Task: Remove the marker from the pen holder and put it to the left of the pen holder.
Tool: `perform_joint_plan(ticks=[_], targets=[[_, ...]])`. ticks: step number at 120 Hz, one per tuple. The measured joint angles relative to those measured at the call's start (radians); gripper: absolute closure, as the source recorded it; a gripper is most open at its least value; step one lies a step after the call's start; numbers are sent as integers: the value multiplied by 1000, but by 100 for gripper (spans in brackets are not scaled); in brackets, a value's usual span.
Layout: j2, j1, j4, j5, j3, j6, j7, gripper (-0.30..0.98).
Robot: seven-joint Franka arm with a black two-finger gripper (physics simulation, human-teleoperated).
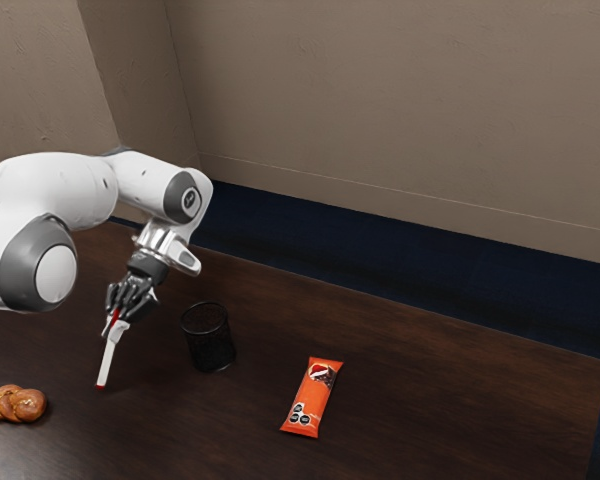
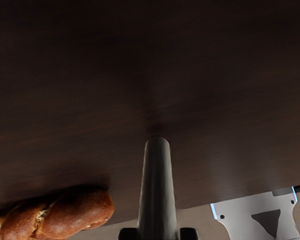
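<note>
And the claw (image 1: 117, 316) is gripping the marker (image 1: 107, 358), its fingers (image 2: 128, 233) closing in on the barrel from two sides, standing only the barrel's thickness apart. What a hold! The marker is slanting down from the grip, its red upper part sitting up at the claw, its white length running toward the table (image 1: 450, 400). Whether the low end is touching the wood, I cannot tell.

So the marker is hanging outside the pen holder (image 1: 210, 340), over on the exterior view's left of it. That black mesh holder is standing upright on the tabletop, near the claw and well apart from the marker's low end.

Moving outward, the twisted bread (image 1: 13, 404) is lying at the exterior view's left, beyond the marker. Across the other way, past the holder, an orange packet (image 1: 312, 398) is resting flat.

Comparing cameras, the exterior view is giving us the holder, the packet, the dark blue floor (image 1: 380, 270) and the brown wall (image 1: 400, 120). The wrist view is bringing in a pale plate (image 2: 245, 220) with small dark holes, past the table's edge, and it is catching the bread's glossy crust too.
</note>
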Motion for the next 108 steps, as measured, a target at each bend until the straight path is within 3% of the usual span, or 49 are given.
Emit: perform_joint_plan(ticks=[60, 89, 108], targets=[[-26, -8, -2, -23, -4, 2, -70, 36], [-589, -164, -96, -94, -11, 90, 19, 12], [-677, -162, -95, -167, -9, 170, 121, 5]])
